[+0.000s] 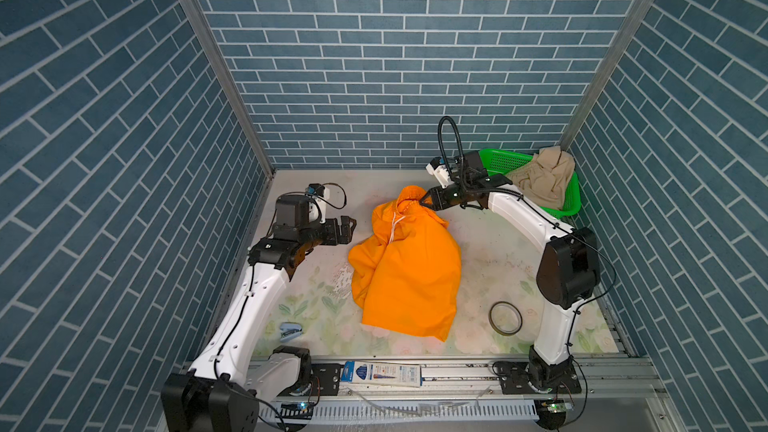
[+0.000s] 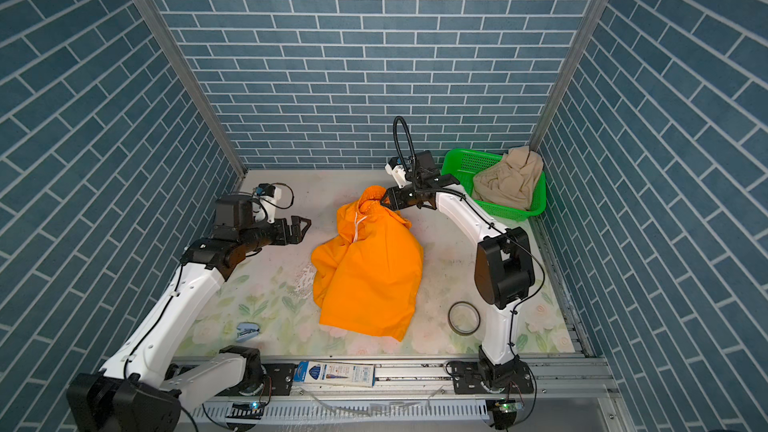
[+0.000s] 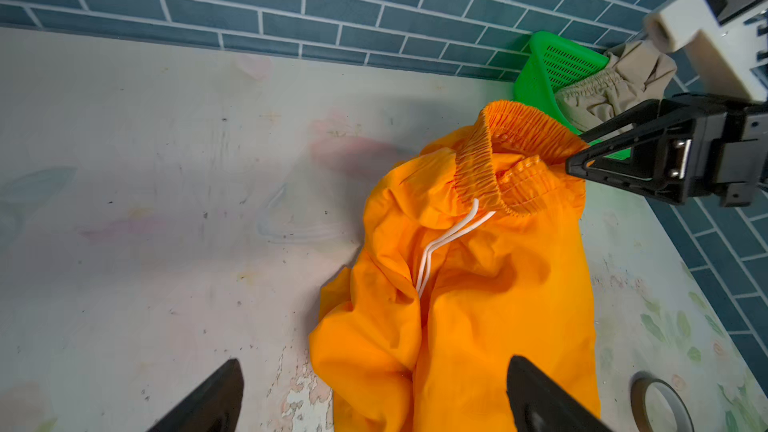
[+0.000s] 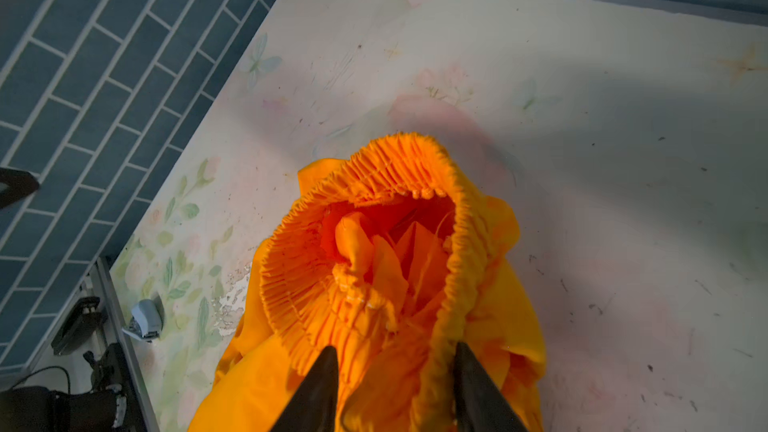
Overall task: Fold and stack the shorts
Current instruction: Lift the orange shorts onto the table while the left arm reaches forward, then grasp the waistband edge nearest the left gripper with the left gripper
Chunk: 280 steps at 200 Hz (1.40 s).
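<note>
The orange shorts (image 1: pixel 409 268) lie crumpled mid-tabletop, their waistband (image 4: pixel 374 184) propped up toward the far edge. The beige shorts (image 1: pixel 542 178) sit in the basket (image 1: pixel 571 201) at the far right corner. The right claw (image 1: pixel 424 200) stands half-open, loosely astride the waistband. The left claw (image 1: pixel 352 230) gapes wide, empty. The cloth looks light, floppy and probably slippery, so it is best pinched at the gathered elastic.

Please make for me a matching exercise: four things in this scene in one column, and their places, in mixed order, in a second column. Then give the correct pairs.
Things
1. orange shorts
2. beige shorts
3. tape ring
4. stapler

Places
A. in the green basket
B. on the table beside the right arm
C. heaped in the middle of the table
D. on the table beside the left arm

Pairs: 1-C, 2-A, 3-B, 4-D
</note>
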Tool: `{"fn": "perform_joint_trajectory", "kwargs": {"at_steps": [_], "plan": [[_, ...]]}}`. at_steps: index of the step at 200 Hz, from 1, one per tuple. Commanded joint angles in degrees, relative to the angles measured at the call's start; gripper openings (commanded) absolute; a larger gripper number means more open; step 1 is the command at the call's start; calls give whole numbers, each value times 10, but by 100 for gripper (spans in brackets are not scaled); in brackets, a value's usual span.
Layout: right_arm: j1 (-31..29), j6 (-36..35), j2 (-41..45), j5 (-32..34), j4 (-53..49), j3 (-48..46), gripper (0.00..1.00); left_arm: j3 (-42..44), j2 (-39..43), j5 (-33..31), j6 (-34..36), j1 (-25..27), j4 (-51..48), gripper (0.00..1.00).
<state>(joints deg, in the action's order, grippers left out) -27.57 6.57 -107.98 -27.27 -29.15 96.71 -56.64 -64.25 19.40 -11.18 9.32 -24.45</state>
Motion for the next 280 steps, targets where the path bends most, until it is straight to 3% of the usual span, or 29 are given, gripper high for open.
{"fn": "perform_joint_trajectory", "kwargs": {"at_steps": [1, 40, 70, 109, 139, 182, 196, 207, 233, 239, 249, 280], "plan": [[2, 1, 86, 61, -2, -28, 51, -16, -44, 13, 10, 18, 74, 100], [1, 32, 184, 98, 15, -171, 55, -118, -205, 32, 67, 77, 109, 100], [0, 77, 248, 105, 101, -317, 59, -218, -336, 88, 76, 104, 108, 100], [-1, 123, 265, 108, 220, -461, 61, -361, -478, 67, 118, 148, 51, 100], [-1, 107, 225, 97, 297, -481, 63, -422, -553, 72, 113, 155, 49, 100], [-4, 89, 168, 93, 425, -485, 62, -451, -604, 11, 117, 156, 59, 97], [-5, 94, 135, 60, 435, -463, 59, -467, -620, 24, 117, 156, 52, 85], [-8, 101, 109, 40, 438, -447, 51, -488, -633, 28, 113, 156, 33, 69], [-15, 121, 81, 21, 461, -434, 3, -486, -630, 10, 106, 156, 26, 16], [-15, 122, 82, 18, 458, -433, 0, -482, -624, -4, 104, 156, 20, 7], [-15, 120, 94, 25, 451, -435, 0, -479, -610, -25, 110, 154, 3, 0], [-4, 92, 159, 81, 398, -447, 0, -439, -521, -101, 93, 131, -23, 0]]}}
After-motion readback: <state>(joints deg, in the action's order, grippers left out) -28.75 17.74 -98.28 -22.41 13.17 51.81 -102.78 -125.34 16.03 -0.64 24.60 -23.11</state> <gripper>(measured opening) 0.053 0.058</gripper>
